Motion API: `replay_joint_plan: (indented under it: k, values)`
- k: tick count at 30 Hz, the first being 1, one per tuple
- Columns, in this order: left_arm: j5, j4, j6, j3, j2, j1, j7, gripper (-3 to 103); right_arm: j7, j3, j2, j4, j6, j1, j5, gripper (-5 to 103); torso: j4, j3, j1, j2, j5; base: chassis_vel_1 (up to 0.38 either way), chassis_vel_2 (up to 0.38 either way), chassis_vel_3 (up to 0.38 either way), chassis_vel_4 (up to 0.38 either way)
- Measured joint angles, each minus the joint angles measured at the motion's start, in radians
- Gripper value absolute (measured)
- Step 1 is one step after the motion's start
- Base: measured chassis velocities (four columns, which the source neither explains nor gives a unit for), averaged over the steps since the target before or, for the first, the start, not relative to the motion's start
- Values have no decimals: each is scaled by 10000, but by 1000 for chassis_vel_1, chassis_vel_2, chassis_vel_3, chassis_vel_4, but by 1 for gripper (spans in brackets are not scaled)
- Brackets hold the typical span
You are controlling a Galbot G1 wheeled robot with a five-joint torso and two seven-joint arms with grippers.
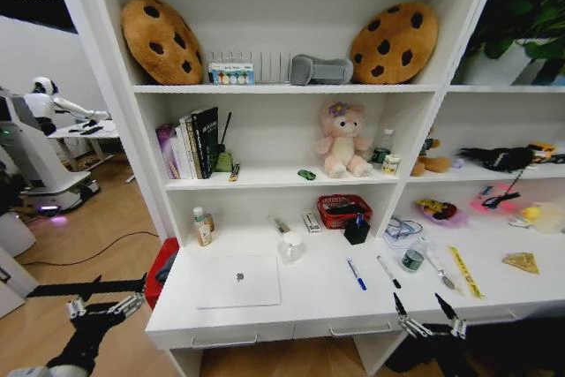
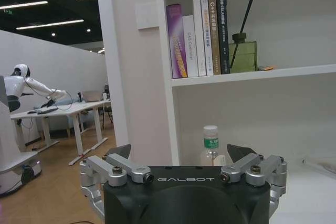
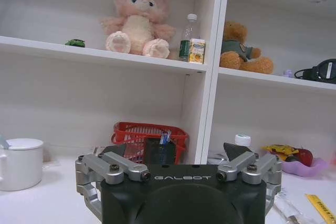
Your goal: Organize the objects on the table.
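Reading "GALBOT", left gripper (image 2: 179, 157), jaws apart

The right gripper (image 3: 178, 156) fills the bottom of the frame, its two dark fingertips spread wide apart with nothing between them. At the left edge a white mug (image 3: 20, 163) stands on the table (image 3: 58, 203). Behind the gripper sits a red basket (image 3: 149, 134) with a dark pen holder (image 3: 159, 150) just before it (blue pens poke out). On the shelf above, a tiny green toy car (image 3: 75, 42) rests at upper left, near a pink plush bear (image 3: 137, 22). A yellow ruler (image 3: 321, 208) lies at lower right.
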Motion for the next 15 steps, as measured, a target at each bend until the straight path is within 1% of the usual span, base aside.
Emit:
replay_joint_plan:
  k: [2,5,8,10,11,13,14,15]
  values:
    - [0,0,0,0,0,0,0,100,-13,33,-112,-164,-121,261,14,100,3,1,0,-1,4,-121,-131,136,119]
    - [0,0,0,0,0,0,0,100,-22,31,-198,-241,-292,509,90,100,3,0,-1,0,1,-147,-159,187,144]
    - [0,-2,1,0,-1,0,0,100,-53,-94,-319,-360,-432,823,193,100,0,2,1,-2,8,-219,-211,233,191]
    - [0,-1,2,1,0,0,0,100,-159,-324,-490,-554,-671,1275,329,100,0,1,2,-2,-5,-231,-238,261,210]
    - [0,-1,2,1,0,0,0,100,-159,-324,-490,-554,-671,1275,329,100,0,1,2,-2,-5,-207,-259,261,202]
    - [0,-2,2,1,-1,0,0,100,-205,-576,-671,-753,-1024,1691,574,100,7,2,1,-3,12,-161,-205,191,198]
    - [0,-2,2,1,-1,0,0,100,-205,-576,-671,-753,-1024,1691,574,100,7,2,1,-3,12,-161,-205,182,193]
    - [0,-2,1,1,-2,0,1,100,-209,-755,-799,-890,-1319,2003,823,100,7,2,1,-3,9,-50,-170,182,112]
